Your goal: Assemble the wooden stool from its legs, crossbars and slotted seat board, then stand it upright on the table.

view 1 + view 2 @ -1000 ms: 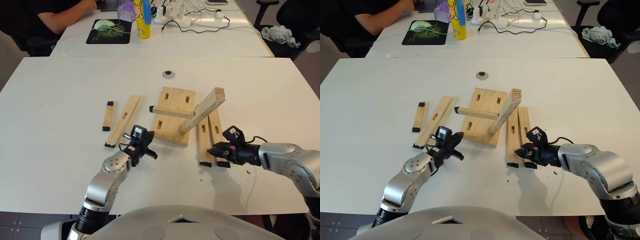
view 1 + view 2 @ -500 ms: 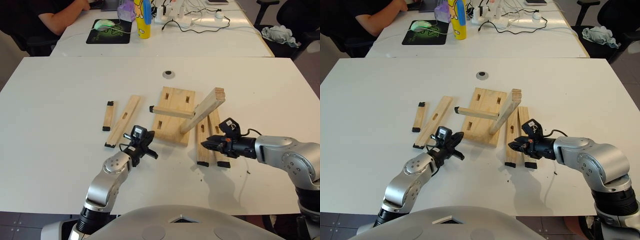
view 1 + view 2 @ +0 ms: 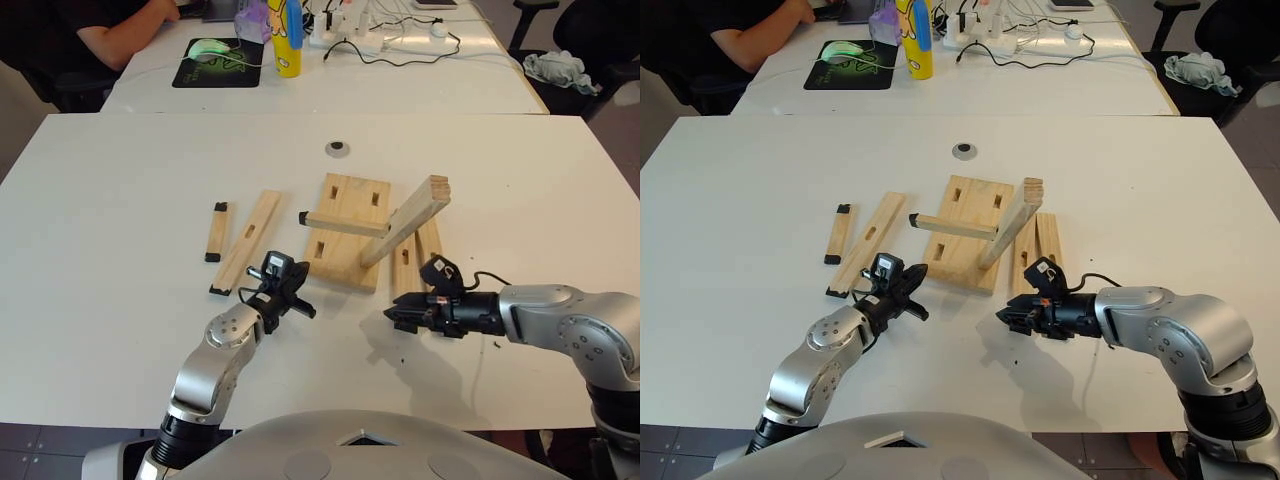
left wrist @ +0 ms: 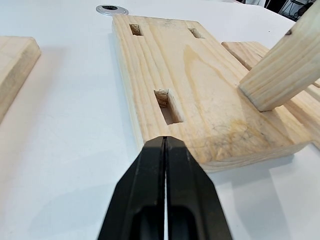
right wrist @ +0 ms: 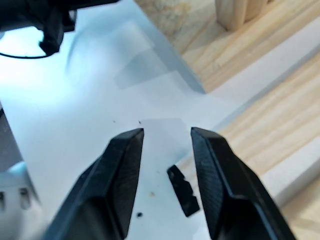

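The slotted seat board (image 3: 343,232) lies flat mid-table. One leg (image 3: 412,218) stands tilted in it, with a crossbar (image 3: 345,224) jutting from the leg over the board. Two more legs (image 3: 430,243) lie side by side to its right. A long leg (image 3: 247,241) and a short crossbar (image 3: 216,231) lie to its left. My left gripper (image 3: 301,304) is shut and empty, its tip (image 4: 165,145) at the board's near edge (image 4: 200,90). My right gripper (image 3: 393,317) is open (image 5: 167,135) low over the table, by the lying legs' near ends, holding nothing.
A small black fragment (image 5: 182,196) lies on the white table (image 3: 120,200) under my right fingers. A round black disc (image 3: 337,149) sits behind the board. The far table holds a yellow bottle (image 3: 288,40), a mouse pad and cables.
My right gripper has slid left along the table, from the lying legs' near ends toward the seat board's front. The near end of the left one of those legs has shifted slightly left; the left arm and the other wooden parts have not moved.
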{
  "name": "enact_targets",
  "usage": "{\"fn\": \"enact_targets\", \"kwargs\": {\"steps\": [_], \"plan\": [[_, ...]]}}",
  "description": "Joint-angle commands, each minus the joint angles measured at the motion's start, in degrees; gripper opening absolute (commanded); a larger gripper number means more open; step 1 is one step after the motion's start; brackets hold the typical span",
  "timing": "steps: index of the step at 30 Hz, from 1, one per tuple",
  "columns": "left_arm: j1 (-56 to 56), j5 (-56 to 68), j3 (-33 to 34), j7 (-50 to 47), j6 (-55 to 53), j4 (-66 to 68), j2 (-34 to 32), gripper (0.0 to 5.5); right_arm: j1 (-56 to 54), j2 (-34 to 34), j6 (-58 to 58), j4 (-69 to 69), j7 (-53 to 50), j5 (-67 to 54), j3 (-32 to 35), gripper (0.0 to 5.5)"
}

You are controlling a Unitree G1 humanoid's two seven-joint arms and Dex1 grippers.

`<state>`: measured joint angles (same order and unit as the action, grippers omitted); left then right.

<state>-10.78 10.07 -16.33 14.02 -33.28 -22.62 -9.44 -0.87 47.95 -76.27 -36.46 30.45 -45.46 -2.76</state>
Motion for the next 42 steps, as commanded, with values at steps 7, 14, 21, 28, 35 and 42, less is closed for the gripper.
{"fn": "enact_targets", "kwargs": {"steps": [7, 14, 21, 28, 35, 42], "plan": [[-1.15, -0.37, 0.10, -0.40, -1.89, 1.32, -0.03, 0.00, 1.84, 10.11, 12.53, 2.96, 5.61, 11.72, -7.04, 1.76], [-1.74, -0.38, -0.11, -0.78, -1.58, 1.39, 0.30, 0.00, 0.43, 8.63, 13.43, 5.20, 8.38, 11.30, -4.42, 1.76], [-1.67, -0.36, -0.03, -0.50, -1.56, 1.61, 0.25, 0.00, -3.02, -2.01, 3.25, 4.67, 0.92, 5.77, 3.39, 1.76], [-0.93, -0.24, 0.12, 0.33, -2.09, 1.55, -0.45, 0.00, -4.94, -14.81, -7.96, 4.35, -11.13, 7.34, 11.82, 1.99], [-0.68, -0.29, -0.10, 0.35, -2.13, 1.82, -0.18, 0.00, -6.50, -22.54, -16.21, 1.49, -17.28, 6.00, 18.69, 3.02], [0.18, -0.27, -0.24, 0.30, -2.44, 2.16, 0.21, 0.00, -5.83, -25.62, -16.22, 1.58, -23.47, 3.78, 17.65, 4.12]]}}
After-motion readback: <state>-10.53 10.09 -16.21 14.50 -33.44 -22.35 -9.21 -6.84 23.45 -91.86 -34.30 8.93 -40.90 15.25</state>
